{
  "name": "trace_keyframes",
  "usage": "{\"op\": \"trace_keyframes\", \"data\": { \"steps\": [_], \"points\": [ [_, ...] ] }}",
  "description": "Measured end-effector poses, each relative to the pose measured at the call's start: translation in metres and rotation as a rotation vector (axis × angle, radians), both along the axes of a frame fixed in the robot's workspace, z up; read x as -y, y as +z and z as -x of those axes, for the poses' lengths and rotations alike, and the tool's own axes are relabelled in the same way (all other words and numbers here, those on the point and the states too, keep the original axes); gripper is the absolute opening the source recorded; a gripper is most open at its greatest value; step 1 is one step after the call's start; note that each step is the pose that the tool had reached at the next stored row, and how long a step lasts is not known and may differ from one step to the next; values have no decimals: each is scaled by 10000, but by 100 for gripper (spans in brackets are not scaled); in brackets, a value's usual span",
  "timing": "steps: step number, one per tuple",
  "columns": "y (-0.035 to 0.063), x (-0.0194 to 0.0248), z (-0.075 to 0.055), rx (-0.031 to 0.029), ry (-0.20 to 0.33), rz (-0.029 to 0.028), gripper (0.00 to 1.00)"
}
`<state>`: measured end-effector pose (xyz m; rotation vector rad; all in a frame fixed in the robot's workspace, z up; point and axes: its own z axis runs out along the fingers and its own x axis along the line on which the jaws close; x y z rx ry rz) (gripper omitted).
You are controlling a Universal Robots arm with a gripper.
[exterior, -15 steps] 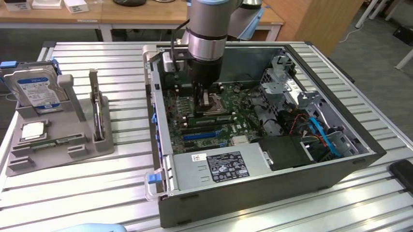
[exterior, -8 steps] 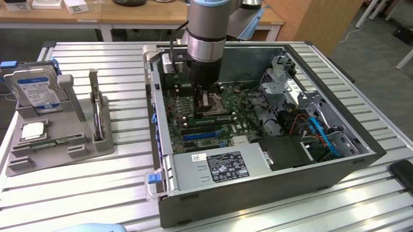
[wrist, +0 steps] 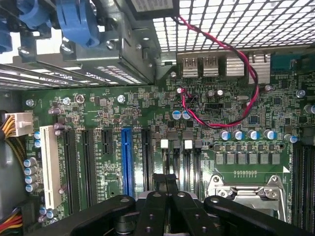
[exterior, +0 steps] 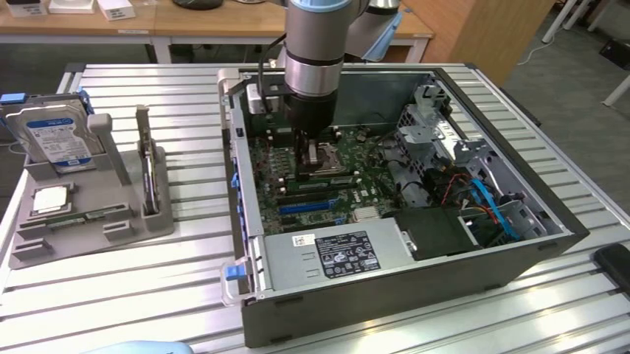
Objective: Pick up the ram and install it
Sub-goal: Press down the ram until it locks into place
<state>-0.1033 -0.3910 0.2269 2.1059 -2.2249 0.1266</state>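
The exterior view shows a ram lying flat in the grey tray, outside the computer case. The arm stands vertical over the motherboard. In the wrist view, the gripper has its fingers pressed together above the memory slots, with nothing visibly held.

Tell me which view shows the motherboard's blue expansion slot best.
The wrist view: the blue expansion slot is close and face-on, between black slots. The exterior view gives it as a thin blue strip deep inside the computer case.
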Motion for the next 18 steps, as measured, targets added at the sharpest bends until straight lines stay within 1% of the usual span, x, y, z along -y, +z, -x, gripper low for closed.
{"op": "trace_keyframes", "data": {
  "steps": [9, 18],
  "points": [
    [-24, 0, 10, 66, 0, 0, 10],
    [-37, 0, 17, 111, 0, 1, 10]
  ]
}}
